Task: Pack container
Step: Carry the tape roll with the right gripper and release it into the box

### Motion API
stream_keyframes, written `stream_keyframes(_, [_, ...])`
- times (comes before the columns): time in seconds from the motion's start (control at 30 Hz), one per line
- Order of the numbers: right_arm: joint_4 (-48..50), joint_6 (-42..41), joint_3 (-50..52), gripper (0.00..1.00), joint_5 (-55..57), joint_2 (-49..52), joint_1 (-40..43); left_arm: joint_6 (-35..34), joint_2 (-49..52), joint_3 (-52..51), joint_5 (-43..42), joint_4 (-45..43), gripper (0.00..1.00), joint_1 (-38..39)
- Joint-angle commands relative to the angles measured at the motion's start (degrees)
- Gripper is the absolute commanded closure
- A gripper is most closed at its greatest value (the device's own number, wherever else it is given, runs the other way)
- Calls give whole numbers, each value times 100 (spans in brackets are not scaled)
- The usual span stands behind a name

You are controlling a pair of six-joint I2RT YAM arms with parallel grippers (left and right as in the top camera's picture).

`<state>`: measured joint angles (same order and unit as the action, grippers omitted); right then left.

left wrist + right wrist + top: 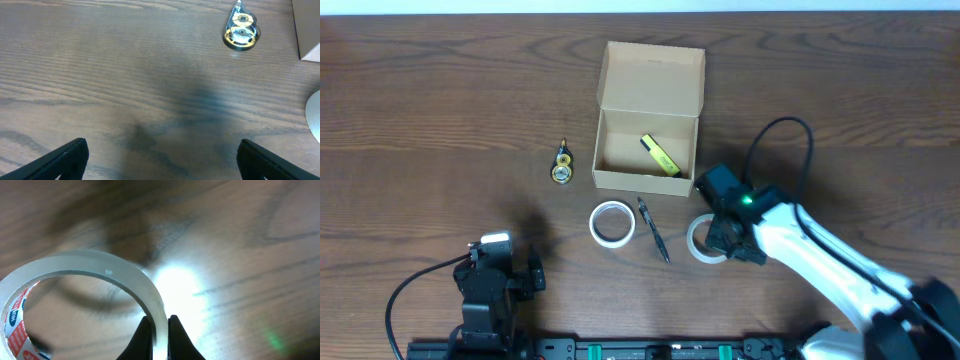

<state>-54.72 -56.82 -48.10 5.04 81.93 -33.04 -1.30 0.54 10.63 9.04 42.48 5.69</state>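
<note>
The container (625, 150) sits centre-far on the table (420, 120), mouth up. Its long axis runs left to right (slightly skewed), and its flap lid (653, 78) is hinged along the far edge and thrown back. A yellow marker (660, 154) lies inside, toward the right. Just nearer lie a white tape roll (611, 222) and a pen (653, 230), and to the left is a small yellow dispenser (562, 165). The right gripper (159, 330) pinches the wall of a clear tape roll (100, 265). The left gripper (162, 157) hangs near-left, jaws wide apart.
</note>
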Motion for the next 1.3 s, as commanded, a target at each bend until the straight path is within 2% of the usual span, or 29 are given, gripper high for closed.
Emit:
stream_keyframes(0.0, [-133, 96, 4, 99, 79, -691, -39, 0, -33, -109, 37, 76, 5, -4])
stream_keyframes(0.13, [-232, 678, -374, 99, 243, -1720, -39, 0, -33, -109, 37, 76, 5, -4])
stream_keyframes(0.27, [96, 1432, -1207, 99, 831, -1700, -37, 0, -33, -109, 37, 76, 4, -4])
stream_keyframes(0.4, [761, 2144, -1580, 99, 999, -1097, -26, 2, -33, -109, 37, 76, 5, -4])
stream_keyframes(0.63, [1386, 3112, -2651, 99, 1005, 1014, -15, 0, -33, -109, 37, 76, 5, -4])
stream_keyframes(0.8, [1823, 3272, -2916, 99, 1021, 1700, -15, 0, -33, -109, 37, 76, 4, -4])
stream_keyframes(1.27, [2103, 3375, -2914, 99, 844, 2315, -33, 0, -33, -109, 37, 76, 5, -4])
